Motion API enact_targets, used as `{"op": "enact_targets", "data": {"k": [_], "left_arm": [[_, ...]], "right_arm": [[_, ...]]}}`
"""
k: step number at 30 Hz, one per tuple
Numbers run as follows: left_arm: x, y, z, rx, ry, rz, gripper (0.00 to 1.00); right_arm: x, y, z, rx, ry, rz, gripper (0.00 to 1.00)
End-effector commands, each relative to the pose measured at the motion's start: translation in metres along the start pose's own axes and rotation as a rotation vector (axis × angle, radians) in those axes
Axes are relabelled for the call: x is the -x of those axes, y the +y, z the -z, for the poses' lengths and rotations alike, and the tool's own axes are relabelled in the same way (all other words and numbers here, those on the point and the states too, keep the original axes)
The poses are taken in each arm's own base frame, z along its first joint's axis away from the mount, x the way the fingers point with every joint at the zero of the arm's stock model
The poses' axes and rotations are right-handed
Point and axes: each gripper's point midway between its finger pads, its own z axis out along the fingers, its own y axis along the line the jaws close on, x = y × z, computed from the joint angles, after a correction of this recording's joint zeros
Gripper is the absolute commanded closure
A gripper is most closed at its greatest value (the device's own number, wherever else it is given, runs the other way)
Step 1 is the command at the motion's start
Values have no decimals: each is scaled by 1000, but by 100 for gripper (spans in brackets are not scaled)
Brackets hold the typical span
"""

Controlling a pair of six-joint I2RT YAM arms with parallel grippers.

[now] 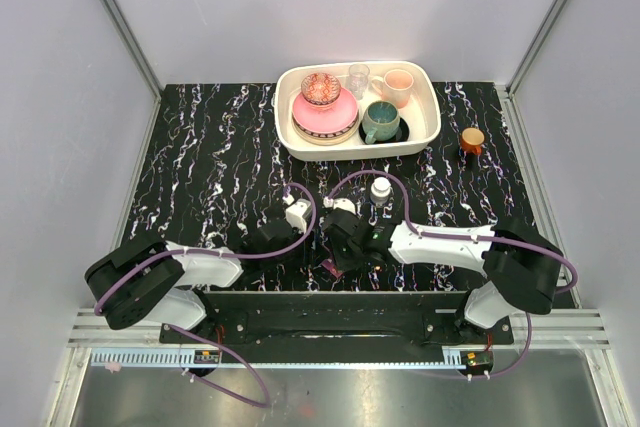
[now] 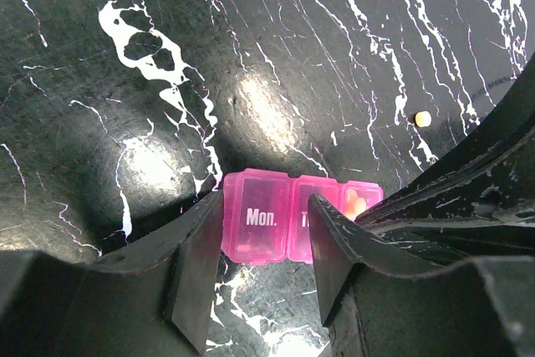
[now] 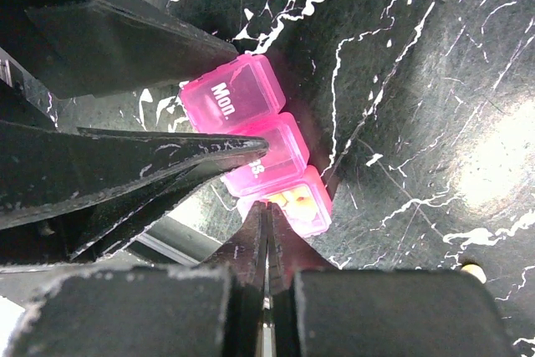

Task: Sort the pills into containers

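Magenta pill box: flat on table, close to its near edge; first lid reads "Mon.", shut; 2nd lid shut too.
3rd compt: lid open, a few yellowish pills inside.
Loose pill: one, on bare tabletop, apart from the box, off towards its open end.
L gripper: jaws apart, straddling the Mon. end; one finger against the box's end wall, the other over the 2nd lid. Can't tell if it really squeezes.
R gripper: jaws together, tip right at rim of the open compt, by the pills; can't tell if anything's pinched btwn.
Table surface: black, marble-look w/ white veins.
White bottle: upright, just beyond the grippers.
Orange-brown jar: pale tan top, far right, well apart from the box.
Cream tray: at the back; holds stacked plates (pink on top) with a red patterned bowl on them, teal mug, pink cup, clear glass.
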Motion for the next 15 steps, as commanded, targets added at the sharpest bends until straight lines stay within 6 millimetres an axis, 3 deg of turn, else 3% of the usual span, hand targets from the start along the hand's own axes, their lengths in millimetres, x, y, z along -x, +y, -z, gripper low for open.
{"op": "enact_targets", "data": {"k": [1, 15], "left_arm": [[-38, 17, 5, 52, 140, -28, 53], [-38, 17, 5, 54, 139, -27, 53]], "right_arm": [[-33, -34, -4, -150, 97, 15, 100], [-44, -43, 0, -216, 140, 28, 100]]}}
